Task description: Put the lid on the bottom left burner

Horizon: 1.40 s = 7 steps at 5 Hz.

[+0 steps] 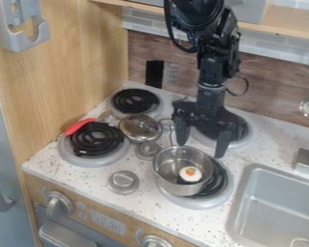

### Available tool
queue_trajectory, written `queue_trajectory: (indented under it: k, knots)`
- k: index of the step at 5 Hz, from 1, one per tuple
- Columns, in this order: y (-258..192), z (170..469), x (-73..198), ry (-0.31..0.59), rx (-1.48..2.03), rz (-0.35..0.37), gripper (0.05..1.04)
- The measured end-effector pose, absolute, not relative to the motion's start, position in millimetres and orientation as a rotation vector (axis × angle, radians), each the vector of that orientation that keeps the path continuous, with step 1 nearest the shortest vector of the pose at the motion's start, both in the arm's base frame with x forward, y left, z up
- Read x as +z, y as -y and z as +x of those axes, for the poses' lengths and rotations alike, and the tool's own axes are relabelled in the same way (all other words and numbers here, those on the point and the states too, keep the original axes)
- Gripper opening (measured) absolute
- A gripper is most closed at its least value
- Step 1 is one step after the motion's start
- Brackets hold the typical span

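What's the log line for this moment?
gripper: open, near back edge of pot | lid: beside coil of bottom left burner | lid placement: not done

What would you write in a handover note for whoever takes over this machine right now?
Gripper: jaws open, above the pot's far side, holding nothing.
Lid: between the left and right burners, not on the bottom left burner.
Pot: on the bottom right burner; red-handled utensil beside the bottom left one.
Done: lid not placed yet.
Left: grasp lid, set it on the bottom left burner, release.
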State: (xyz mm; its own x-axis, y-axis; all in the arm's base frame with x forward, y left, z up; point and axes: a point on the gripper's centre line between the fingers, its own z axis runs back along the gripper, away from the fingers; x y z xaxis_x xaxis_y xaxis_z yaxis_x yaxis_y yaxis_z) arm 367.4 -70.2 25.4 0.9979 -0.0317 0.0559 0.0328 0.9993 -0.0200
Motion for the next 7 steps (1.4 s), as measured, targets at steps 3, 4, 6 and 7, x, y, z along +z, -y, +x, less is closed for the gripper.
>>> queue_trajectory:
  k: [3, 4, 6, 7]
  knots:
    - [37.2, 391.6, 24.9, 0.070, 0.094, -0.072, 0.999]
    - [14.6, 408.0, 35.6, 0.124, 0.147, -0.049, 0.999]
    - [-45.1, 442.1, 35.8, 0.223, 0.250, 0.031, 0.999]
    - [-53.4, 458.1, 24.4, 0.232, 0.280, 0.043, 0.999]
